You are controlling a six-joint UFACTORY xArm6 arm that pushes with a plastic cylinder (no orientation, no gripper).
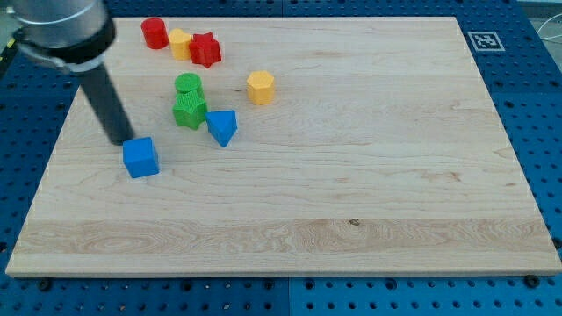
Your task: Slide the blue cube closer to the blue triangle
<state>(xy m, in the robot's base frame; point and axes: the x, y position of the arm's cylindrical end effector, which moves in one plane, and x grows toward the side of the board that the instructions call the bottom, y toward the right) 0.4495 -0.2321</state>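
While the dark rod leans in from the upper left of the frame, my tip (120, 140) rests on the wooden board (351, 175) just above and to the left of the blue cube (140, 158), close to its upper left corner; whether they touch I cannot tell. No gripper is fitted, so nothing is held. The blue cube sits in the left part of the board, a little above mid-height. To its right and slightly higher lies the blue triangle (222, 126), a clear gap between the two. Near the upper left edge stand a red cylinder (154, 32), a yellow block (180, 42) and a red star-like block (205, 49), side by side. Below them, two green blocks (189, 101) stand one above the other, the lower one just left of the blue triangle. Further right sits a yellow hexagon-like block (261, 87). At the upper right corner is a black-and-white marker (485, 40).
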